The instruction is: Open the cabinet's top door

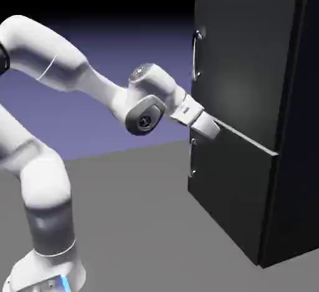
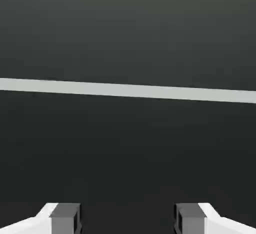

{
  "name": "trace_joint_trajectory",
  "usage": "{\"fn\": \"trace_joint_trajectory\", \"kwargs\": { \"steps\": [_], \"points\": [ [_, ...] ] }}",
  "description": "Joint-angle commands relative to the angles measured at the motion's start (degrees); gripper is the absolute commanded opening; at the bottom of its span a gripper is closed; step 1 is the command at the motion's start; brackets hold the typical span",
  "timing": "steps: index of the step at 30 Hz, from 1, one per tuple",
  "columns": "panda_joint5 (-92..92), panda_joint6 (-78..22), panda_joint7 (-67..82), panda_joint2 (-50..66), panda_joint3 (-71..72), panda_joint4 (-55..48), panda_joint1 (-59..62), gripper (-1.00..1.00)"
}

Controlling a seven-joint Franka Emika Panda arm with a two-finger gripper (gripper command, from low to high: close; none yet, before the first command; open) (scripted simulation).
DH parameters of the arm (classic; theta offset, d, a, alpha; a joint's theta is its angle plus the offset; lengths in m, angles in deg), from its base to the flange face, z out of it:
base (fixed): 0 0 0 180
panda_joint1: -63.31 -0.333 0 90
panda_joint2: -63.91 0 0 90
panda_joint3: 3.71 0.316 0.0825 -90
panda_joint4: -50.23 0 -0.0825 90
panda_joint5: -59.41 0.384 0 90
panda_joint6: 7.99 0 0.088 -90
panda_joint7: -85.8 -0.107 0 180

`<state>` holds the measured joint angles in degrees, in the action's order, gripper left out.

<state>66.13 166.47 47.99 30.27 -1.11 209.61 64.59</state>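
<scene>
Claw (image 2: 128,219): fingertips well apart, nothing between them; facing seam (image 2: 128,90), close to cabinet (image 1: 300,128). Top door (image 1: 246,66) ahead of and above claw, looks shut. Its handle (image 1: 194,57) above claw, toward exterior view's left; lower handle (image 1: 192,158) below claw, wrong one. Judgement: back off slightly, rise, straddle upright bar, close firmly, pull in arc. Door face leaves little room ahead of claw; open room behind, for swing. Watch wrist against door edge.
</scene>
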Motion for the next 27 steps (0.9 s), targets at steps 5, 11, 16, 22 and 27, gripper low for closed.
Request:
{"fn": "trace_joint_trajectory", "kwargs": {
  "steps": [5, 11, 16, 22, 27],
  "points": [
    [12.5, 0.8, 8.6, -1.8, 4.8, -3.0, 3.7, 0.00],
    [27.4, 1.8, 19.0, -4.0, 10.6, -6.6, 8.0, 0.00],
    [39.9, 2.7, 27.6, -5.8, 15.4, -9.7, 11.7, 0.00],
    [54.8, 3.7, 37.9, -8.0, 21.2, -13.3, 16.1, 0.00],
    [67.3, 4.5, 46.5, -9.8, 26.0, -16.3, 19.7, 0.00]
  ]
}}
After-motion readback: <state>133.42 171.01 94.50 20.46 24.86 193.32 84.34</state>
